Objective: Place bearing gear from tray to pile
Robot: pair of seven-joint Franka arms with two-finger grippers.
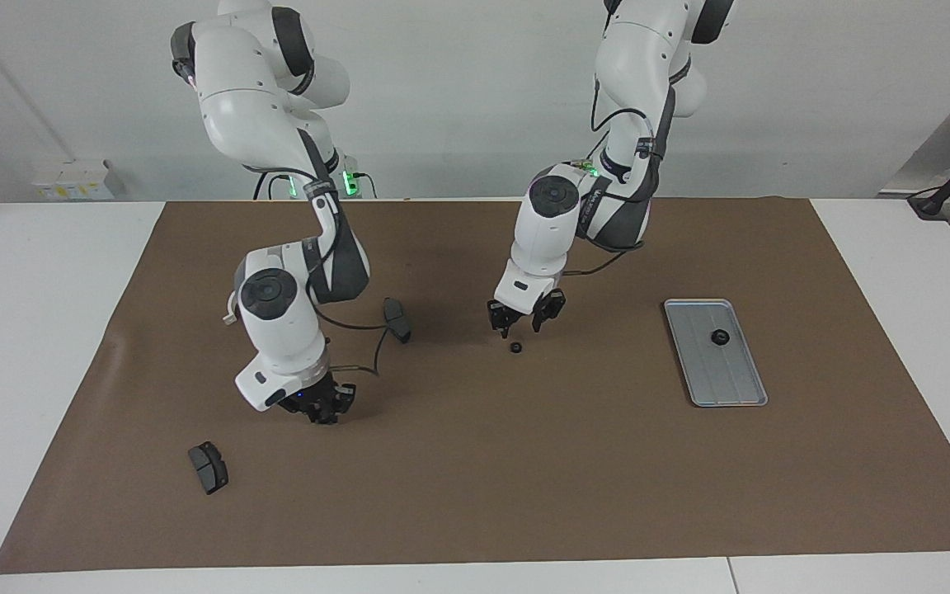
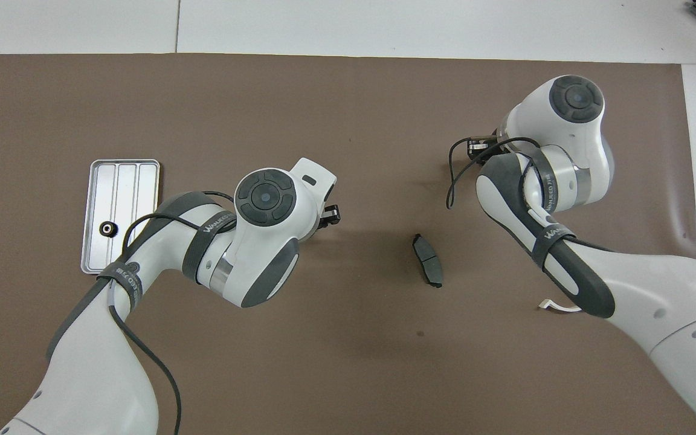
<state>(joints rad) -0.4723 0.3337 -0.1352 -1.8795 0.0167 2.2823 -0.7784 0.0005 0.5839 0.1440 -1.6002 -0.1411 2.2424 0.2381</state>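
Note:
A small black bearing gear [image 1: 515, 347] lies on the brown mat, directly under my left gripper [image 1: 521, 327], which hangs open just above it and holds nothing. In the overhead view my left gripper [image 2: 330, 214] covers that gear. A second gear [image 1: 720, 337] [image 2: 107, 228] rests in the silver tray [image 1: 726, 388] [image 2: 121, 181] toward the left arm's end. Of the pile, one dark brake pad [image 1: 397, 319] [image 2: 427, 269] lies beside the dropped gear and another brake pad [image 1: 208, 467] lies farther out. The white bracket [image 2: 556, 307] is mostly hidden by the right arm. My right gripper [image 1: 322, 408] hovers low over the mat.
The brown mat [image 1: 524, 495] covers most of the white table. A loose black cable [image 2: 454, 181] hangs off the right wrist. The right arm's elbow stands over the bracket's spot.

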